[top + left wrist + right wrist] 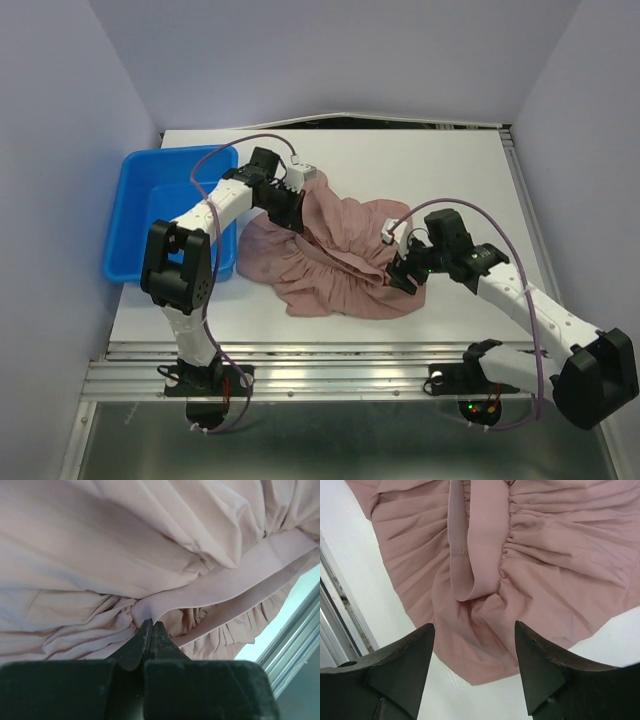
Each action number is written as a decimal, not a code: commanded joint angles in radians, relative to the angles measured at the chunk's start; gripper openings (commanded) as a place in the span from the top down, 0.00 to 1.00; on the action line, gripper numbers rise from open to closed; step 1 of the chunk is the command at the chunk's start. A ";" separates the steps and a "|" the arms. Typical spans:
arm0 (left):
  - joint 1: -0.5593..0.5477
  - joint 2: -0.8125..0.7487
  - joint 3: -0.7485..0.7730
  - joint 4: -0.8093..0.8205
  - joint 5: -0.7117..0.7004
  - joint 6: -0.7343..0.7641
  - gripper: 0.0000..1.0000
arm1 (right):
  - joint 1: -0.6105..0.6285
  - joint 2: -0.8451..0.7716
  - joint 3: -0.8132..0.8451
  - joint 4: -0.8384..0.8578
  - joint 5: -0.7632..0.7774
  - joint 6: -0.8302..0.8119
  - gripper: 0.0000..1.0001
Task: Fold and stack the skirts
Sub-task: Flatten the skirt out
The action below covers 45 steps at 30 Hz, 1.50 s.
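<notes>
On table (450, 170), blue bin (150, 215) just beside left edge of crumpled skirt (335, 255); left gripper (151, 626) pinched tight on a skirt fold, right gripper (474, 624) spread wide, empty, above the waistband (485, 540).

My white table (450, 160) is boxed in by plain pale lavender walls (60, 100) on the left, back and right, under soft, even light. A ribbed metal rail (330, 362) runs along its near edge, and below that I see dull grey floor (330, 440).
</notes>
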 commanded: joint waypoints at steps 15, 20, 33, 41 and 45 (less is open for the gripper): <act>0.016 0.046 0.048 -0.009 0.071 -0.013 1.00 | 0.317 0.169 0.030 0.237 0.267 0.196 0.36; 0.016 0.046 0.050 -0.006 0.074 -0.015 1.00 | 0.327 0.220 0.035 0.282 0.396 0.203 0.32; 0.061 0.046 0.070 -0.027 0.090 -0.006 1.00 | 0.356 0.261 -0.019 0.311 0.540 0.170 0.64; 0.065 -0.044 0.068 -0.035 0.090 0.127 0.84 | 0.356 0.172 -0.033 0.316 0.603 0.145 0.99; 0.062 -0.129 0.090 -0.138 0.061 0.342 0.54 | 0.356 0.140 -0.048 0.317 0.619 0.150 0.99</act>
